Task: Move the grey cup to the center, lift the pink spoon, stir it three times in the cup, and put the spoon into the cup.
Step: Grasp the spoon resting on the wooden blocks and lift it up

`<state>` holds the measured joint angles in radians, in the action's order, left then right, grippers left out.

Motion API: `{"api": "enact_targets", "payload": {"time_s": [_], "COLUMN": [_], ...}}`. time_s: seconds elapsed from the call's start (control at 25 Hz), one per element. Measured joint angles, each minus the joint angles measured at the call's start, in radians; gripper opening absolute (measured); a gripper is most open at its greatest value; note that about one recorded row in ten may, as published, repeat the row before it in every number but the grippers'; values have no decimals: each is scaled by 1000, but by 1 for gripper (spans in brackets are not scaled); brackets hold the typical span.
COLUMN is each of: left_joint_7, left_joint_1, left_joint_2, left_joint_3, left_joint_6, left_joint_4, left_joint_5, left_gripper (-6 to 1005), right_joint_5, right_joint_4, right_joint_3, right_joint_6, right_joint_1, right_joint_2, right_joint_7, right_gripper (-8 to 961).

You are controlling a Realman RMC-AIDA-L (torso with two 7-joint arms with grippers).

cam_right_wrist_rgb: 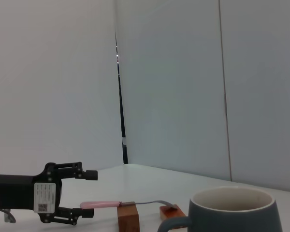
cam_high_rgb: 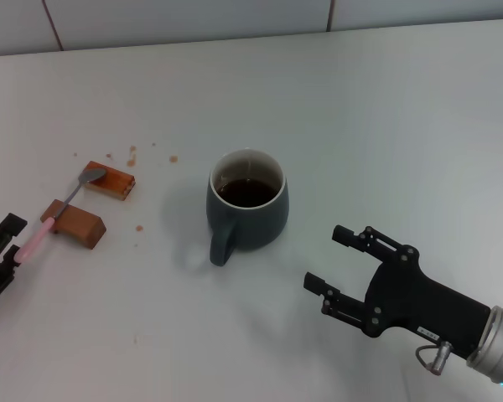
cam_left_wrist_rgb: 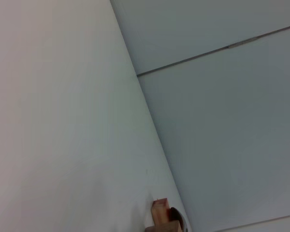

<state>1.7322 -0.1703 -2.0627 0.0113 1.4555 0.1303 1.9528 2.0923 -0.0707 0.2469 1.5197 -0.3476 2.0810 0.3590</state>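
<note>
So the grey cup [cam_high_rgb: 248, 209] sits mid-surface with dark liquid inside. Pink spoon [cam_high_rgb: 57, 213] bridges two wooden blocks [cam_high_rgb: 77, 225] near the left edge, left claw [cam_high_rgb: 2, 254] gaping around its handle tip. Right claw [cam_high_rgb: 341, 264] hangs wide open, empty.

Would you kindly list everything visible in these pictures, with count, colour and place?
grey cup: one, dark grey-blue, table centre, holding dark liquid, handle toward the robot.
pink spoon: one, pink handle and silver bowl, resting across the blocks.
wooden blocks: two, brown, left of the cup.
crumbs: several, brown, scattered near the blocks.
table: one, white.
left gripper: one, black, open around the spoon handle's end.
right gripper: one, black, open, right of the cup.
</note>
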Motion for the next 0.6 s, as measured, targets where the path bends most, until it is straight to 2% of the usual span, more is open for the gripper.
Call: {"api": "enact_targets", "payload": {"time_s": [0.6], "left_joint_7": [4], "left_joint_1": [-4], "left_joint_2": [-3], "left_joint_3": [6], "left_joint_6": [-3], "left_joint_4": [-20], "left_joint_5": [5], "left_gripper": [813], "right_joint_5": [0], "right_joint_4": [-2], "right_joint_3": [1], "right_joint_6": [0], "right_joint_1": [0], "right_joint_2": [0], "right_joint_7": [0], "right_gripper": [754]}}
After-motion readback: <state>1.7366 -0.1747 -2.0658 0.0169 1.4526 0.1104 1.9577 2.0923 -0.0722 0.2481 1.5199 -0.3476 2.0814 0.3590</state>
